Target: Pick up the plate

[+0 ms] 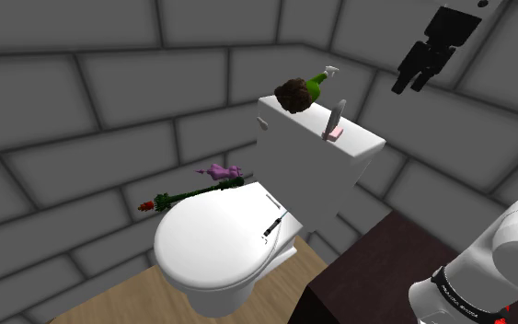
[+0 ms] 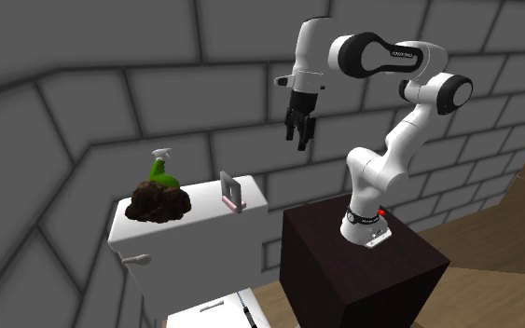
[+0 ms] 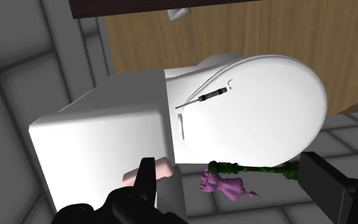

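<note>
One plate (image 1: pixel 339 114) stands edge-on in one pink rack (image 1: pixel 337 133). At its eleven o'clock, one bottle (image 1: pixel 317 85) is half hidden behind one brown lump (image 1: pixel 293 94). The gripper (image 2: pixel 299 137) is spread.

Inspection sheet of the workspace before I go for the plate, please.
Surface: white toilet tank top; shut toilet lid below.
Job's things: grey plate on edge in a pink holder on the tank top.
Clutter: brown lump and green spray bottle on the tank; thin dark tool on the lid; green stick and purple object beside the lid.
Grippers: hand open, high in the air, clear of the plate.
Cables: nothing seen.
Surroundings: grey block walls, wooden floor, dark stand.
</note>
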